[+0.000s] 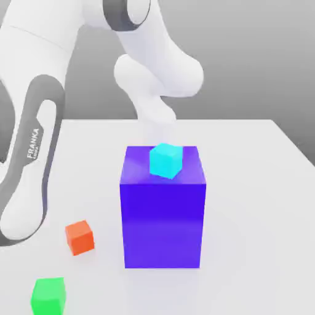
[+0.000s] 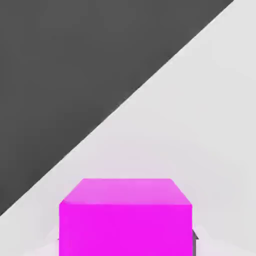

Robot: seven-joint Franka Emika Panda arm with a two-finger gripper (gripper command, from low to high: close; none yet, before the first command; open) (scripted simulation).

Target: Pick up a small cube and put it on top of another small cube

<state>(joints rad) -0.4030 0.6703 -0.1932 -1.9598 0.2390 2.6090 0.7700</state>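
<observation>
One magenta cube (image 2: 125, 227) sits clamped in the claw (image 2: 125, 245), near an edge of the tabletop (image 2: 215, 150).

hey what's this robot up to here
The robot arm has its pincer closed on a magenta cube, with no other cube under it yet. A cyan cube sits on top of a large blue block, and an orange cube and a green cube lie on the table.

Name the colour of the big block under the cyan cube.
Blue-violet, best seen in the exterior view.
</observation>
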